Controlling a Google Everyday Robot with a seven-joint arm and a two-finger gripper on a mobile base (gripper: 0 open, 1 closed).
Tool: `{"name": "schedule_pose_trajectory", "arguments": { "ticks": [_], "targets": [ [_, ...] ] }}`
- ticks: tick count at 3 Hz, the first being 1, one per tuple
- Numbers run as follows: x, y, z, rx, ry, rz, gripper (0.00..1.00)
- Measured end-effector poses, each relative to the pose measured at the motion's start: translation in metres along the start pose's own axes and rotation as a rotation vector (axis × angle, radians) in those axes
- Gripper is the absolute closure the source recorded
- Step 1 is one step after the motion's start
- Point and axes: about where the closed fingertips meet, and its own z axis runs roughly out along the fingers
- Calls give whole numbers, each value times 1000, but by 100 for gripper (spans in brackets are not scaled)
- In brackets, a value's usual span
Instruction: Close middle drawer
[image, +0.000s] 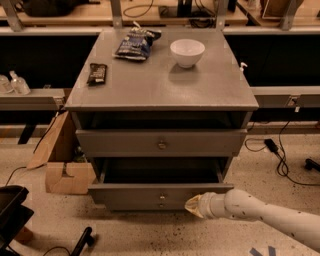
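Low and right of centre in the frame, the gripper (192, 205) sits at the end of a white arm (265, 216) that reaches in from the lower right corner. Its pale yellowish tip points left, toward the lower right part of the middle drawer (130, 192) front. It appears to be against the panel or just beside it, but contact is not certain from this angle. The gripper is shut.

Middle drawer: pulled out from the grey cabinet (160, 87), in the lower centre of the frame. Its flat grey front stands forward of the carcass. The dark box interior is open to view behind the front. A small round knob (161, 196) sits at the centre of the panel. A second small knob (161, 204) shows just beneath it, on what looks like the lowest drawer front.

Top drawer (120, 142): above the open one, with its own knob at centre and a dark recess between it and the cabinet top.

On the cabinet top:
- a white bowl (187, 52), toward the back right
- a dark snack bag (136, 43), toward the back left
- a small dark wrapped bar (97, 73), near the left edge

On the floor:
- a cardboard box (67, 176) left of the cabinet, just beside it
- black cables (280, 155) lying on the speckled floor at right
- a black object (12, 212) in the lower left corner
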Motion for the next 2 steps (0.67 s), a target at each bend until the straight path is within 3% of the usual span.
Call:
{"name": "schedule_pose_trajectory", "arguments": {
  "ticks": [2],
  "targets": [
    [-11, -41, 6, 1, -1, -29, 100]
  ]
}}
